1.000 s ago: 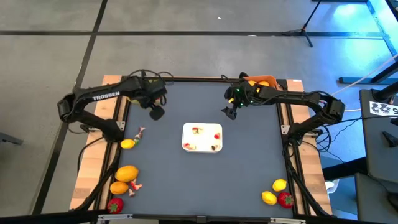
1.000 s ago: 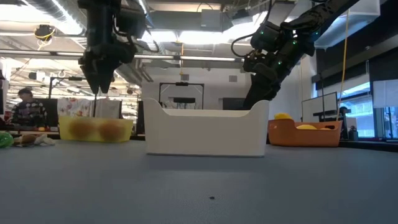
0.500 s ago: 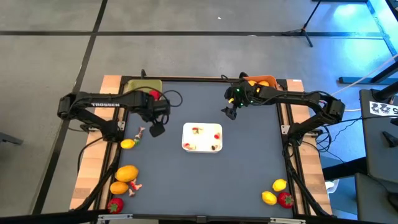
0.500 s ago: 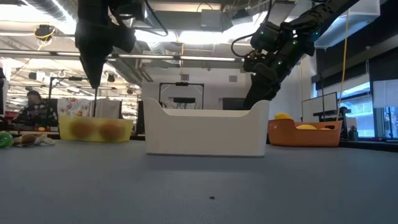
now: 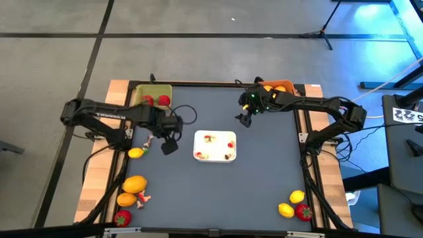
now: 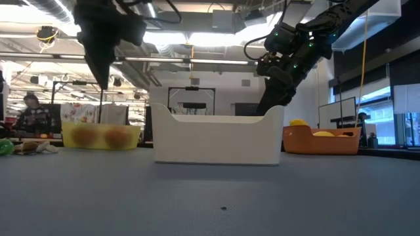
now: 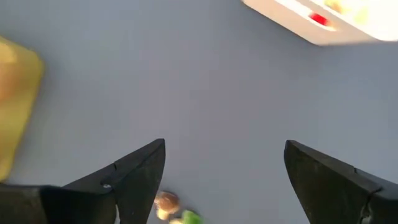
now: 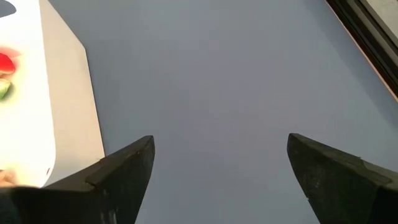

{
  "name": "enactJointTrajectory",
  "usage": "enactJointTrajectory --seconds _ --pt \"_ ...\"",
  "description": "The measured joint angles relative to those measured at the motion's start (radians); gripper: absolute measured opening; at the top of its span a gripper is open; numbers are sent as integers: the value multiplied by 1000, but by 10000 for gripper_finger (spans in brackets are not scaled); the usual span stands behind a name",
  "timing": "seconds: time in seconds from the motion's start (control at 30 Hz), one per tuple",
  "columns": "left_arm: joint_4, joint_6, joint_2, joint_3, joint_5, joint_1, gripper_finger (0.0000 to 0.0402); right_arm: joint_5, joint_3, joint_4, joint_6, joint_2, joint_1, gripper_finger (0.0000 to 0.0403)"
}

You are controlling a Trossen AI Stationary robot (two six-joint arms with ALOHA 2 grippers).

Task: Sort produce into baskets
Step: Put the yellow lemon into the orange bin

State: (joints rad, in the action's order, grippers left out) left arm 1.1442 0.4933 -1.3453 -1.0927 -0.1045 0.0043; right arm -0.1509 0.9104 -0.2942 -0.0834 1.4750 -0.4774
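Strawberries [image 5: 155,100] in yellow-green basket [image 5: 151,89] overhead, blurred orange shapes at table level.

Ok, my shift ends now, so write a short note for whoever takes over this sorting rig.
Left hand: open, empty, above the mat between the small lemon and the white tray.
Right hand: open, empty, waiting near the orange basket.
Done: two strawberries in the yellow-green basket; yellow fruit shows in the orange one.
Left: the small lemon plus three pieces at the near left, and three at the near right. The tray holds small scraps.
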Motion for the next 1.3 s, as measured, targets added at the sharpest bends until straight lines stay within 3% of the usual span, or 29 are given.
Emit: enactJointTrajectory --seconds 0.23,0.43,0.6,0.83,0.97,1.3 --pt "7 160 -5 21 15 -144 320 0 0 2 0 0 0 363" --pt "11 338 -6 95 87 -278 320 0 0 -24 0 0 0 363" --pt "52 446 -6 162 124 -326 320 0 0 -16 0 0 0 363" --pt "102 442 -6 244 187 -293 320 0 0 -15 0 0 0 363" --pt "185 433 -6 256 186 -250 320 0 0 -14 0 0 0 363" --pt "183 379 -10 303 183 -170 320 0 0 -14 0 0 0 363"
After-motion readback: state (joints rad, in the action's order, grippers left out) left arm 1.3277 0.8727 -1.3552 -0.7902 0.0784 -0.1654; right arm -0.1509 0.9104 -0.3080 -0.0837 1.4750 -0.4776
